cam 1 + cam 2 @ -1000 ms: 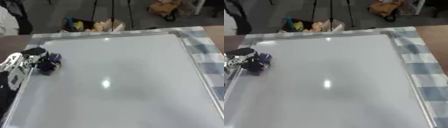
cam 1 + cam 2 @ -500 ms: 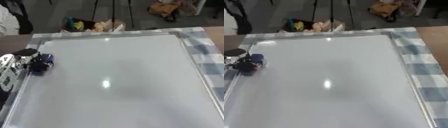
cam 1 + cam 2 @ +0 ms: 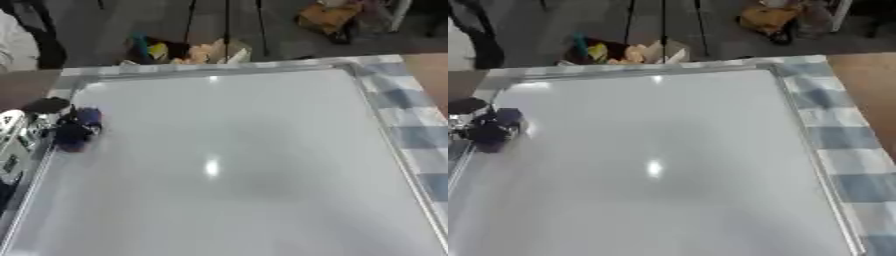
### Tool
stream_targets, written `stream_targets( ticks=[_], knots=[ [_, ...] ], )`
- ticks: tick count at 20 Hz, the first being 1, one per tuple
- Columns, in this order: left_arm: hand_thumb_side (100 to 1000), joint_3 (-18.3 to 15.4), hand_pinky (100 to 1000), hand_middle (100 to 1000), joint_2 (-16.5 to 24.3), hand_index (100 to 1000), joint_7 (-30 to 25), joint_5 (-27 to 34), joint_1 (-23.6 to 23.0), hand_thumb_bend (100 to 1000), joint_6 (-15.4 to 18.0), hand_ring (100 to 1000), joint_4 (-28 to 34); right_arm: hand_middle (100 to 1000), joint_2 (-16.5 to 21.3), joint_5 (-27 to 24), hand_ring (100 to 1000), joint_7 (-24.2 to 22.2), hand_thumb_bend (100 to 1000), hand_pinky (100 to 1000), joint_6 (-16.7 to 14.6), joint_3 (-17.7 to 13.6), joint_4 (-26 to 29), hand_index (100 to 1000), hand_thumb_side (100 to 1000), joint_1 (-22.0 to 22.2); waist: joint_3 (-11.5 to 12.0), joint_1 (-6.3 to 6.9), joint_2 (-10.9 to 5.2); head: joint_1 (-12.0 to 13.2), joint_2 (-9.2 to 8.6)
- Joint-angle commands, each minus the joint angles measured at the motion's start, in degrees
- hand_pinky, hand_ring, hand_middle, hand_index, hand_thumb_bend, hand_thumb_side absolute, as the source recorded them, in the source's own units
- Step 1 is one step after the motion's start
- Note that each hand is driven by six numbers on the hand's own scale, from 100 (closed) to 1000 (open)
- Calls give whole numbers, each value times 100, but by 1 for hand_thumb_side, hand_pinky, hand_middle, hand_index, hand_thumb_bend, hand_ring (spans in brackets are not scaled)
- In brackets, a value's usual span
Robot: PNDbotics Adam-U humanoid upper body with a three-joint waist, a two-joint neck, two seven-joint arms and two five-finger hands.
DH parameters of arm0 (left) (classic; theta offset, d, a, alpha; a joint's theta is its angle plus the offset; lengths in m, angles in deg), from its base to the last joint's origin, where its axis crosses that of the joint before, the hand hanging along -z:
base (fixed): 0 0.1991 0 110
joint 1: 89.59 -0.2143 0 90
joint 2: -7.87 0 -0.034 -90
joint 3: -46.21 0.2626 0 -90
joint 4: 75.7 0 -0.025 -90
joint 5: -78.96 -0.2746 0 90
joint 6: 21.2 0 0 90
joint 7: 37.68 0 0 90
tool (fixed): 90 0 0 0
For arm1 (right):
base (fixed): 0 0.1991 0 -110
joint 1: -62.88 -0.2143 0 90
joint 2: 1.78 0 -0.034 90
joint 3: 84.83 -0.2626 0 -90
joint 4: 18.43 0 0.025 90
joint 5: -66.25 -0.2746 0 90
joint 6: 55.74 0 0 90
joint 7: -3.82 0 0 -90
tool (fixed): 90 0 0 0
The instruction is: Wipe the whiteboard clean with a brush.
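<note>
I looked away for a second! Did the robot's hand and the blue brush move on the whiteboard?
A little. The left hand and the dark blue brush slid farther toward the left edge of the whiteboard. The brush stays against the hand at the board's left frame. The board looks just as clean as before, and the checked cloth on the right has shifted slightly left.

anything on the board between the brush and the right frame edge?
Nothing. From the brush in the left hand across to the whiteboard's right frame, the surface is bare, showing only a light glare spot. Left eye view shows it best.
</note>
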Motion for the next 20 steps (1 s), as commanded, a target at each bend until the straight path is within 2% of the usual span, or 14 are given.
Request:
stream_targets(
  ticks=[1, 10, 20],
  knots=[
    [727, -23, 365, 469, 150, 771, 10, -67, 39, 125, 14, 513, -50, 732, 101, -18, 817, 5, 100, 792, -10, -46, 86, 784, 874, -60, -7, -18, -119, 27, -64],
    [742, 109, 371, 471, 28, 753, -48, -194, 128, 141, 181, 516, -12, 732, 96, -28, 817, -6, 100, 791, -17, -39, 86, 784, 874, -71, -12, -5, -123, 67, -55],
    [755, 344, 380, 473, -195, 755, -253, -409, 247, 147, 515, 520, 78, 731, 85, -48, 817, -19, 100, 791, -27, -25, 86, 784, 872, -91, -33, 12, -124, 107, -40]
  ],
)
